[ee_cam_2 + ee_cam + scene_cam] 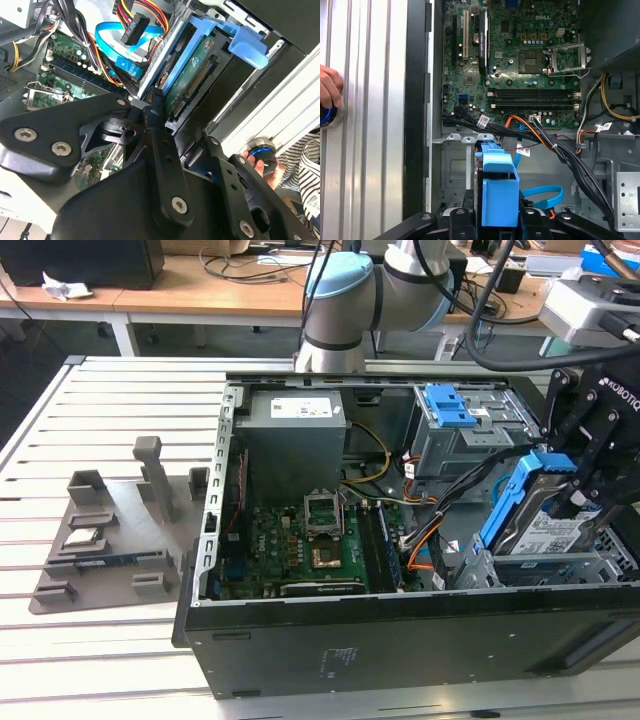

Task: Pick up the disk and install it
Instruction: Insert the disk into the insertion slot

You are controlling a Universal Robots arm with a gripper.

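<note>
One robot arm is working over an open computer case (330, 640) lying on its side on a slatted metal table (120, 400). At the exterior view's right, the black gripper (590, 475) is closing its fingers on the disk (545, 525), a flat silver hard drive with a white barcode label, framed in a bright blue carrier. The disk is tilting steeply, its lower end sitting down in the metal drive cage (560, 570) at the case's near right corner and its upper blue end rising into the gripper.

In the first wrist view, the blue carrier end of the disk (496, 187) is standing between the two black fingers (457, 225), which are pressing against its sides. In the second wrist view, the disk (192, 75) is showing its green circuit board and connector edge, with the fingers (160, 145) gripping it from either side.

Inside the case, the green motherboard (300, 540) is lying flat, with an open processor socket (322, 512) and a grey power supply (295, 435) behind it. Orange and black cables (430, 530) are running between the board and the drive cage. A blue drive latch (448, 405) is sitting at the back right.

To the exterior view's left, a grey parts fixture (110, 530) is resting on the table. In the first wrist view, a person's hand (329, 87) is resting on a round button (326, 116) on the table beside the case.
</note>
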